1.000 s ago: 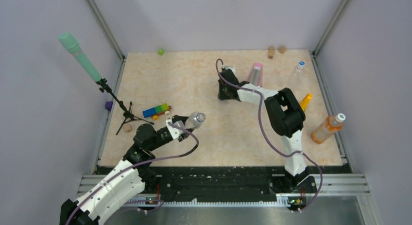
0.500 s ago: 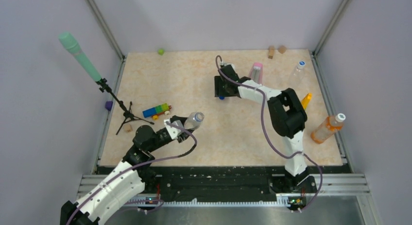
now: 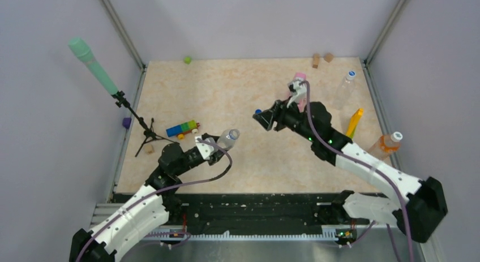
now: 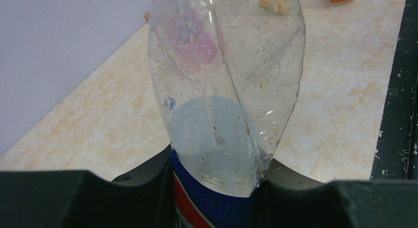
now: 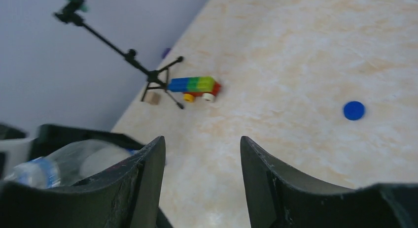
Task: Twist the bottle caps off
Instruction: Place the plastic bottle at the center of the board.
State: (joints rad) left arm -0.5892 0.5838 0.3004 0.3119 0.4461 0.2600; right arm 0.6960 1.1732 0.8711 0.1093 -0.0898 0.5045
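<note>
My left gripper (image 3: 216, 144) is shut on the short clear bottle with the blue label (image 3: 227, 138) and holds it tilted, neck towards the right. In the left wrist view the bottle (image 4: 226, 90) fills the frame between my left gripper's (image 4: 217, 188) fingers. My right gripper (image 3: 264, 120) is open and empty, just right of a loose dark blue cap (image 3: 258, 111) lying on the table. That cap (image 5: 354, 110) shows beyond my right gripper (image 5: 202, 154). The taller clear bottle (image 3: 344, 85) and the orange bottle (image 3: 381, 149) stand capped at the right.
A pink metronome (image 3: 298, 82) stands behind my right arm, and a yellow object (image 3: 354, 122) lies at the right. A toy brick car (image 3: 182, 128) and a microphone stand (image 3: 144, 135) are at the left. A green cube (image 3: 187, 60) and wooden blocks (image 3: 316, 60) sit at the far edge.
My right gripper has lifted off the table, left the blue cap lying free, and drawn back towards the near right. The left arm and its bottle have barely moved.
</note>
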